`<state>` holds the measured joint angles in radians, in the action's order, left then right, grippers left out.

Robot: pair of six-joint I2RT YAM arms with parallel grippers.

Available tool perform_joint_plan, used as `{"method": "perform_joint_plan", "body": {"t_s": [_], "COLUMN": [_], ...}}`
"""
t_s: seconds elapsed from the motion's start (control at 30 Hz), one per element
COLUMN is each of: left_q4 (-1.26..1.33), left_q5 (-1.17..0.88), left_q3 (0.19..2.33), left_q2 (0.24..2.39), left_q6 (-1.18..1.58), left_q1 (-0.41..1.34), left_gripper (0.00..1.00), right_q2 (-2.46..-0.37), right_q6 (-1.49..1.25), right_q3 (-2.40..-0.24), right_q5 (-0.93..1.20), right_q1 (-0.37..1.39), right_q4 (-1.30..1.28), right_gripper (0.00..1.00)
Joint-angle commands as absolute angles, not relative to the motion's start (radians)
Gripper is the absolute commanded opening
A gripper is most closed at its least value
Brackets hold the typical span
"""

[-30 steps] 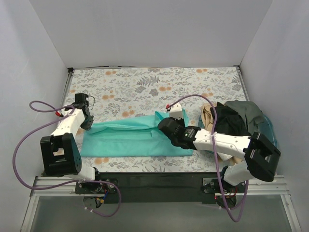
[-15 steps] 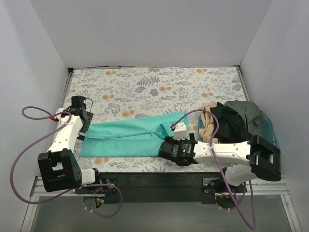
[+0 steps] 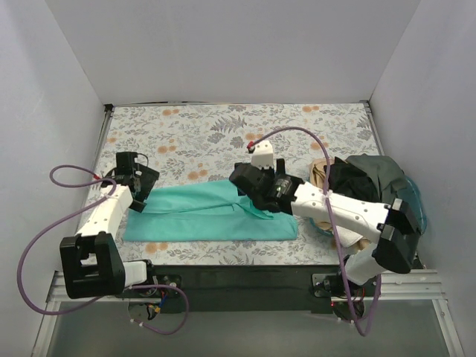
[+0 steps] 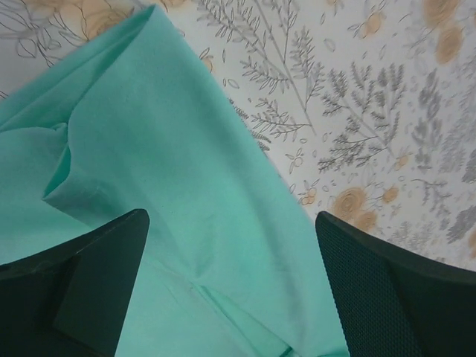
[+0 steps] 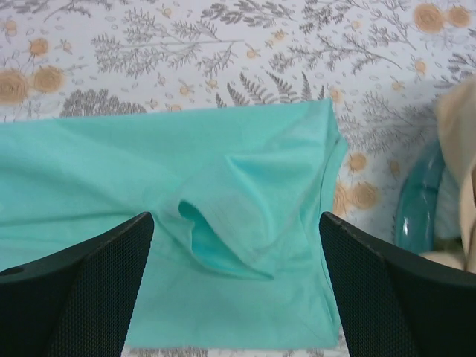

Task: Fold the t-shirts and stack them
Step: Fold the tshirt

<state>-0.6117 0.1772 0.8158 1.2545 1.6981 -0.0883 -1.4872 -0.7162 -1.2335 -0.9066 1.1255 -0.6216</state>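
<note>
Bright even light, soft shadows, sharp focus, no glare

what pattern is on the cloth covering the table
The white fabric table cover has grey fern sprigs and orange flowers; clearest in the right wrist view.

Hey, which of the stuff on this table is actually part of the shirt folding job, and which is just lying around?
Part of the job:
teal t-shirt, laid out near the front edge
black shirt, grey-olive shirt and beige shirt, heaped at the right

Just lying about:
blue tub, holding that heap
floral table cover
</note>
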Motion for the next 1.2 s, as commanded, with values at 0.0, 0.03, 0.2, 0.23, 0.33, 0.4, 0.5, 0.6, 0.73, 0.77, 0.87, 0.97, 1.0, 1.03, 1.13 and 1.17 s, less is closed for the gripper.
{"method": "perform_joint_plan", "body": {"t_s": [0.0,0.03,0.2,0.23,0.33,0.4,0.5,0.6,0.73,0.77,0.87,0.97,1.0,1.03,1.13,1.17], "left_q4": [-0.534,-0.531,-0.494,-0.494,-0.495,-0.502,-0.511,-0.517,-0.528,-0.531,-0.538,-0.540,-0.540,-0.540,-0.526,-0.517], "left_q5": [0.117,0.121,0.144,0.164,0.192,0.210,0.235,0.256,0.270,0.271,0.267,0.267,0.265,0.259,0.214,0.190], "left_q3": [0.770,0.764,0.724,0.721,0.719,0.721,0.724,0.729,0.730,0.730,0.729,0.727,0.724,0.723,0.715,0.712], "left_q2": [1.293,1.301,1.345,1.351,1.370,1.377,1.387,1.397,1.404,1.402,1.393,1.367,1.353,1.347,1.335,1.332], "left_q6": [1.664,1.664,1.664,1.663,1.657,1.655,1.660,1.663,1.666,1.666,1.667,1.670,1.675,1.678,1.684,1.683], "left_q1": [-0.057,-0.051,-0.028,-0.028,-0.028,-0.029,-0.029,-0.029,-0.029,-0.029,-0.028,-0.029,-0.028,-0.029,-0.026,-0.026], "left_gripper": [0.95,0.95,0.96,0.96,0.96,0.96,0.97,0.97,0.97,0.97,0.97,0.98,0.98,0.98,0.98,0.98], "right_q2": [-1.602,-1.635,-1.828,-1.841,-1.830,-1.781,-1.697,-1.636,-1.565,-1.551,-1.496,-1.451,-1.434,-1.430,-1.413,-1.408], "right_q6": [-0.408,-0.387,-0.278,-0.269,-0.313,-0.357,-0.423,-0.448,-0.489,-0.495,-0.505,-0.531,-0.543,-0.581,-0.612,-0.614], "right_q3": [-1.299,-1.318,-1.373,-1.361,-1.272,-1.206,-1.076,-0.985,-0.943,-0.940,-0.945,-0.956,-0.951,-0.948,-0.895,-0.873], "right_q5": [-0.675,-0.673,-0.749,-0.732,-0.674,-0.675,-0.686,-0.713,-0.707,-0.713,-0.744,-0.749,-0.741,-0.692,-0.484,-0.426], "right_q1": [0.974,0.954,0.890,0.890,0.893,0.910,0.971,1.051,1.092,1.094,1.092,1.091,1.085,1.078,1.008,0.997], "right_q4": [-0.425,-0.425,-0.428,-0.433,-0.445,-0.454,-0.454,-0.456,-0.463,-0.463,-0.463,-0.463,-0.463,-0.462,-0.376,-0.329], "right_gripper": [0.98,0.98,0.98,0.98,0.98,0.98,0.98,0.98,0.98,0.98,0.98,0.98,0.98,0.98,0.98,0.98]}}
